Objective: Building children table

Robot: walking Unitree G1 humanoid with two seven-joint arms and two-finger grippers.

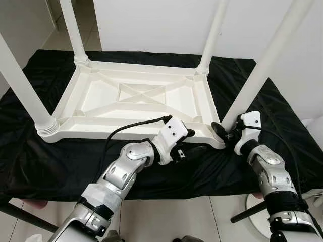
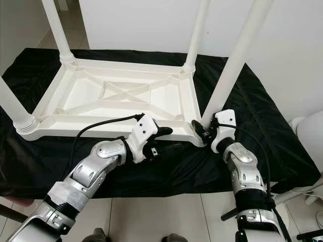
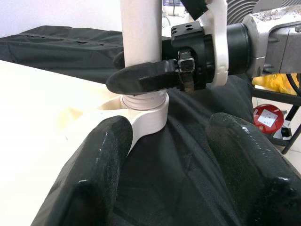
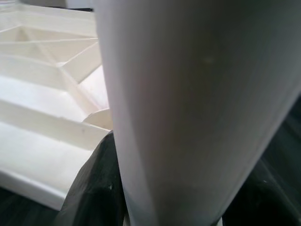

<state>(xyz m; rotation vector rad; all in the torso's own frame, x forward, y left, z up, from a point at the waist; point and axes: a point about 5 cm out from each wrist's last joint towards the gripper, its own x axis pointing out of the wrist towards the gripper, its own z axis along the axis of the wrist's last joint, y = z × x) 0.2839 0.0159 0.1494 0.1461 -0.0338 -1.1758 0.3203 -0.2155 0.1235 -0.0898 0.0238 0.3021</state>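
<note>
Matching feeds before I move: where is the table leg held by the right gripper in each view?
Left eye: leg slants up from the near right corner.
Right eye: same, right of centre.
Left wrist: upright, top centre.
Right wrist: close up, centre.
Shared landmark: right gripper at its base.

Home room: tiled floor (image 1: 166, 217), white walls (image 1: 151, 25)

The upturned children's table (image 1: 136, 96) and its legs (image 1: 265, 63) look like smooth, faintly glossy white plastic, lying on matt, crinkled black cloth (image 1: 282, 116); pincer fingers (image 3: 141, 77) are glossy black.
</note>
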